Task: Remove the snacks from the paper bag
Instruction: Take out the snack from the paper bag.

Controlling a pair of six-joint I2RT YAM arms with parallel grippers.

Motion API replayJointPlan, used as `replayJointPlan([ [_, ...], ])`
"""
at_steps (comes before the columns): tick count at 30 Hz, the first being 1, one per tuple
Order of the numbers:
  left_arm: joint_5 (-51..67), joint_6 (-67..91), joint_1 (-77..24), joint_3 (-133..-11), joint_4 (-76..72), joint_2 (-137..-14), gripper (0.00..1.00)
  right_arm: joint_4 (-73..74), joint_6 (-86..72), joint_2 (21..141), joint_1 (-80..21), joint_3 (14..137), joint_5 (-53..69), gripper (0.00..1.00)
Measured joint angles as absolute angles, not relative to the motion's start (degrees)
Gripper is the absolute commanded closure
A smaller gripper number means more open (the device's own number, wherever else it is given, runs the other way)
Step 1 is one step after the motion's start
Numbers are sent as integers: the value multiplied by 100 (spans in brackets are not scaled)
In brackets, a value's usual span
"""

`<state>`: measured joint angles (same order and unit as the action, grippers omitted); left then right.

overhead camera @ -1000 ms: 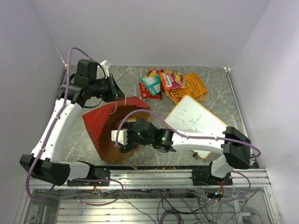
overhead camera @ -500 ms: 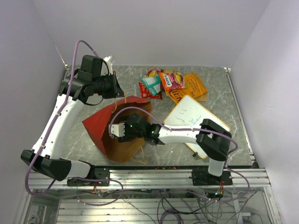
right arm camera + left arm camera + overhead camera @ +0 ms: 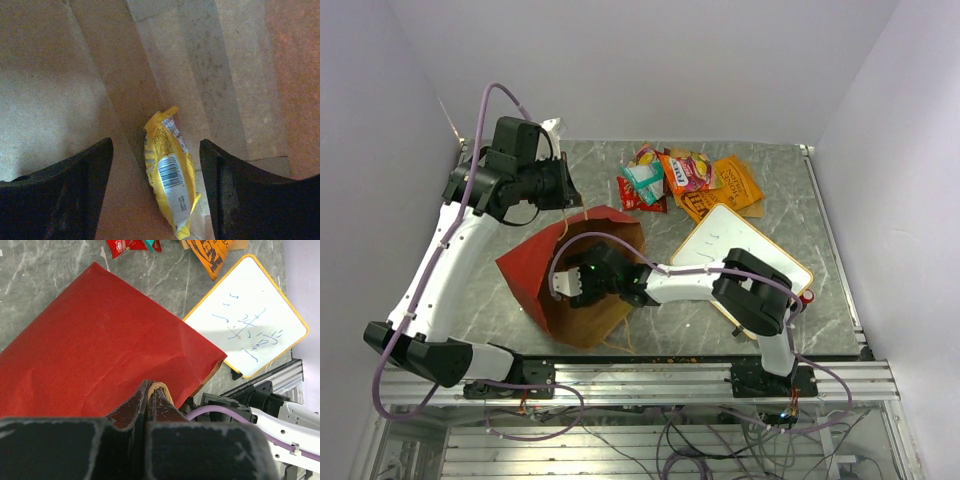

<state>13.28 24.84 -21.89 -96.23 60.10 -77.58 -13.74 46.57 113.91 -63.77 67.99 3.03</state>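
The paper bag [image 3: 532, 262] lies on its side, red outside, its brown kraft mouth facing the near edge. My left gripper [image 3: 567, 194] is shut on the bag's tan string handle [image 3: 161, 389] and holds the upper wall [image 3: 100, 350] up. My right gripper [image 3: 567, 285] is inside the bag, open. In the right wrist view a yellow snack packet [image 3: 170, 175] lies on the kraft floor [image 3: 60, 90] between my open fingers [image 3: 90, 175], not touched. Several other snacks [image 3: 670, 175], red, teal, orange and yellow, lie in a pile on the table behind the bag.
A white whiteboard with a yellow rim [image 3: 740, 255] lies right of the bag, under my right arm's forearm; it also shows in the left wrist view [image 3: 250, 325]. An aluminium rail [image 3: 670, 375] runs along the near edge. Walls close in the left, back and right sides.
My right arm has reached leftwards and deeper into the bag's mouth. My left gripper held nearly still with the handle.
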Motion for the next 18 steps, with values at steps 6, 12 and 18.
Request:
replayJointPlan([
  [6, 1328, 2484, -2191, -9623, 6045, -7828, 93, -1662, 4587, 11660, -6333, 6879, 421, 33],
  [12, 1284, 2443, -2191, -9725, 6211, -7922, 93, -1968, 4624, 12075, -6316, 7052, 408, 54],
  [18, 1184, 2414, -2191, -9859, 6318, -7931, 93, -2119, 4875, 12307, -6283, 7199, 158, 77],
])
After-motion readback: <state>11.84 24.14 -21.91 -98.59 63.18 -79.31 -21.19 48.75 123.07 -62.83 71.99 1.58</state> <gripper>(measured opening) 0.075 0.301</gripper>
